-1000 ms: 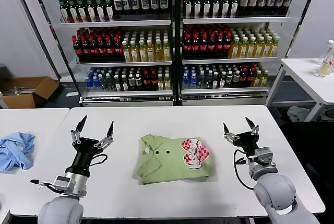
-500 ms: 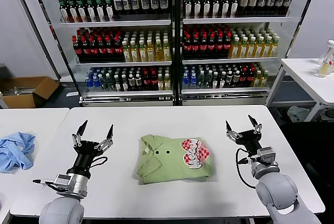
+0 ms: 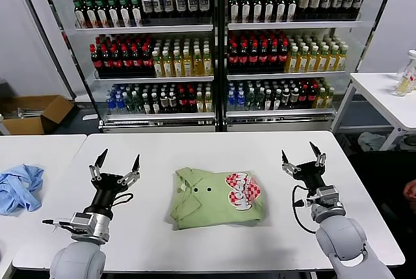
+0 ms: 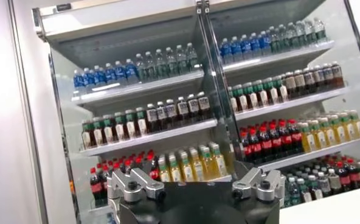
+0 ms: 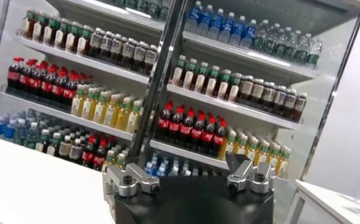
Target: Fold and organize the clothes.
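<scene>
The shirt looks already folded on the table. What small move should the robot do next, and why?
Probably keep both arms back and finish. The green polo shirt lies as a compact folded rectangle on the white table. The left pincer and right pincer are open, raised, and apart from it on each side, holding nothing. The blue garment lies on the neighbouring table.

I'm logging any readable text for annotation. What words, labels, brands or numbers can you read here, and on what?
Polo shirt, red-and-white checkered chest print: white lettering, too distorted to read.
Bottles on the cooler shelves: labels too small to read.
Nothing else carries legible text.
</scene>
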### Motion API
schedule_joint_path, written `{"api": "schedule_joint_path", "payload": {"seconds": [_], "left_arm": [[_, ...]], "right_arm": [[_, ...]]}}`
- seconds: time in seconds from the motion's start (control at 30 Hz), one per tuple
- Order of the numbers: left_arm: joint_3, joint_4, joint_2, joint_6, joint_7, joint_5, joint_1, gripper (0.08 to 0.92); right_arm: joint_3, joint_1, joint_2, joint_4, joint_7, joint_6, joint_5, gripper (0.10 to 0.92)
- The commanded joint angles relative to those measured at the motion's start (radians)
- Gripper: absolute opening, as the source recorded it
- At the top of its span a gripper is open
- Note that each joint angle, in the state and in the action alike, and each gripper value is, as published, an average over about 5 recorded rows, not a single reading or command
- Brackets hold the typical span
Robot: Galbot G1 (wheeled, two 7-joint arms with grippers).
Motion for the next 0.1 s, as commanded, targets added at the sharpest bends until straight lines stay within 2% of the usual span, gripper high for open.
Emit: {"api": "schedule_joint_path", "payload": {"seconds": [0.03,0.1], "left_arm": [[-0.005,0.026,-0.005,-0.006,-0.002,0.003,-0.009,0.822],[-0.009,0.033,-0.006,-0.017,0.005,0.008,-0.01,0.822]], "right_arm": [[-0.005,0.007,0.003,-0.021,-0.001,0.024,-0.046,0.823],[-0.006,0.009,0.004,-0.023,-0.001,0.024,-0.046,0.823]]}}
